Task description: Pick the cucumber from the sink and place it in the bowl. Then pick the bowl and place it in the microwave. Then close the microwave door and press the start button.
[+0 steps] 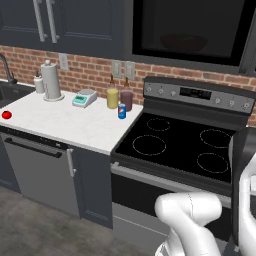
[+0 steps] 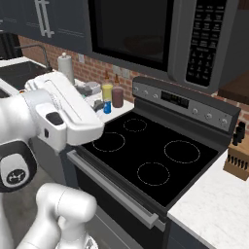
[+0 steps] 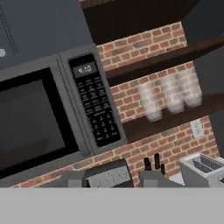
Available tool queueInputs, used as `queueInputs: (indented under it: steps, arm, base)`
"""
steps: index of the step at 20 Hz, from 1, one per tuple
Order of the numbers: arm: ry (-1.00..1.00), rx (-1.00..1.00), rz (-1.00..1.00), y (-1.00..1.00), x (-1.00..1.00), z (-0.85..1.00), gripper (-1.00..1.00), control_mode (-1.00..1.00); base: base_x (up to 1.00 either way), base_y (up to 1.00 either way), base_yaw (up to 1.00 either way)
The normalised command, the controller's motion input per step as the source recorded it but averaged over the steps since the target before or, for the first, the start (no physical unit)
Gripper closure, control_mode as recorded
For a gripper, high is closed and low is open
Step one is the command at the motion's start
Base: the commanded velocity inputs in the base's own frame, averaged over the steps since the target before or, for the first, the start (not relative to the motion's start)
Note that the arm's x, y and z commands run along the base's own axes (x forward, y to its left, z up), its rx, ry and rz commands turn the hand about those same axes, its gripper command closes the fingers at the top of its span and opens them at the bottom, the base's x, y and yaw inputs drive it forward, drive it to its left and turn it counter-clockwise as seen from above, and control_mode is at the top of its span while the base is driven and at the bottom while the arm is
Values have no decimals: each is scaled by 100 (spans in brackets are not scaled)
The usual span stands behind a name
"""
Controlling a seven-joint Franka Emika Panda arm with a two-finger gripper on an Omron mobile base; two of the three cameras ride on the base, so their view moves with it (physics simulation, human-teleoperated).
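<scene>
The microwave (image 1: 190,30) hangs over the range, and its door (image 2: 131,31) lies flush against the box. A faint reddish-brown bowl (image 1: 182,42) shows through the dark glass; the cucumber is hidden. The hand view faces the microwave front, with the door window (image 3: 30,118) at left and the keypad panel (image 3: 94,103) with its lit display beside it. The black sink (image 1: 10,92) with its curved faucet (image 1: 5,67) sits at the far left. My arm's white links (image 2: 63,112) reach up in front of the range.
A black cooktop (image 1: 180,142) lies below the microwave. On the white counter (image 1: 65,122) stand a paper-towel roll (image 1: 51,80), a scale (image 1: 84,98), two bottles (image 1: 119,96), a blue can (image 1: 121,111) and a red tomato (image 1: 6,114). A knife block (image 2: 237,155) and a toaster (image 3: 203,168) sit right of the range.
</scene>
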Motion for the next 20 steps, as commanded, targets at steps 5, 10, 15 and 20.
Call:
queueInputs:
  steps: [5, 10, 15, 20]
  arm:
    - [17, -56, 19, 0, -31, -36, 100, -100]
    - [9, -35, 5, 5, -3, -21, 100, -100]
    - [19, -10, -8, 0, 44, -3, 100, -100]
    - [22, -2, -6, -4, 47, -3, 100, -100]
  base:
    - [0, 0, 0]
    - [0, 0, 0]
    - [0, 0, 0]
    - [0, 0, 0]
